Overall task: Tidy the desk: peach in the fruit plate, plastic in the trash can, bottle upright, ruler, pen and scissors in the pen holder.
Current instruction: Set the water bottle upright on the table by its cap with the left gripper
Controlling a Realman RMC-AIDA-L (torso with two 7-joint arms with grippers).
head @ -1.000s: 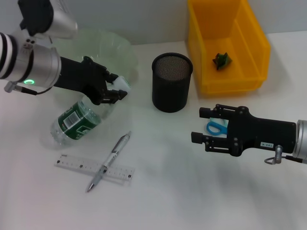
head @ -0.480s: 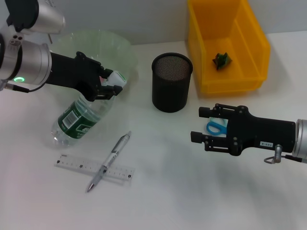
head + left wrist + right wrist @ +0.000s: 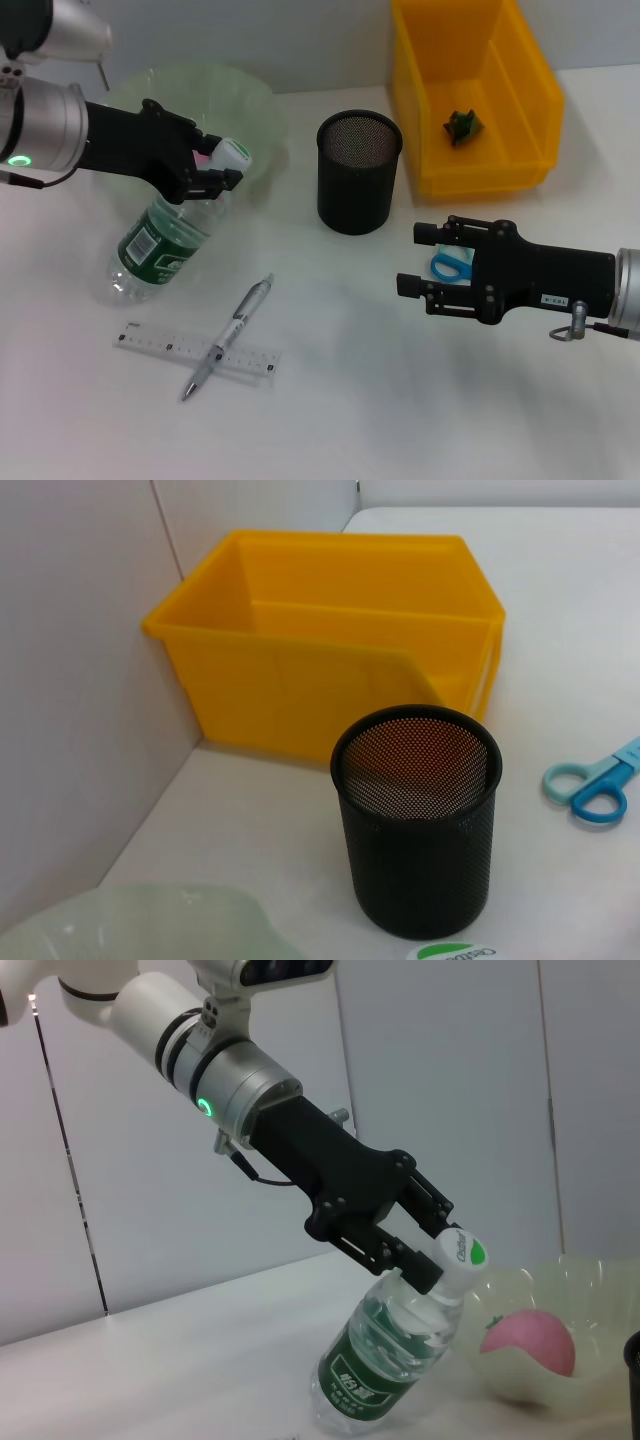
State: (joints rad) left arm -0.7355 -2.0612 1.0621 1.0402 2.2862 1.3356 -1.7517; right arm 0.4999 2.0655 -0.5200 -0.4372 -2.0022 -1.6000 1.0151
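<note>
Here the left gripper (image 3: pixel 215 172) clamps the neck of the bottle (image 3: pixel 160 240) at upper left of the head view, the bottle tilted with its base on the table (image 3: pixel 380 400).

The left arm reaches in from the left edge, its fingers (image 3: pixel 415 1260) closed just under the white cap, beside the fruit plate (image 3: pixel 255 110) holding the peach (image 3: pixel 528 1342). The right gripper (image 3: pixel 425 262) hovers at lower right, arm stretched level from the right edge, fingers spread and empty above the scissors (image 3: pixel 452 267). The pen (image 3: pixel 228 337) lies across the ruler (image 3: pixel 195 351) at lower left. The pen holder (image 3: pixel 359 172) stands centre, with the plastic (image 3: pixel 463 126) in the trash can (image 3: pixel 500 120).
</note>
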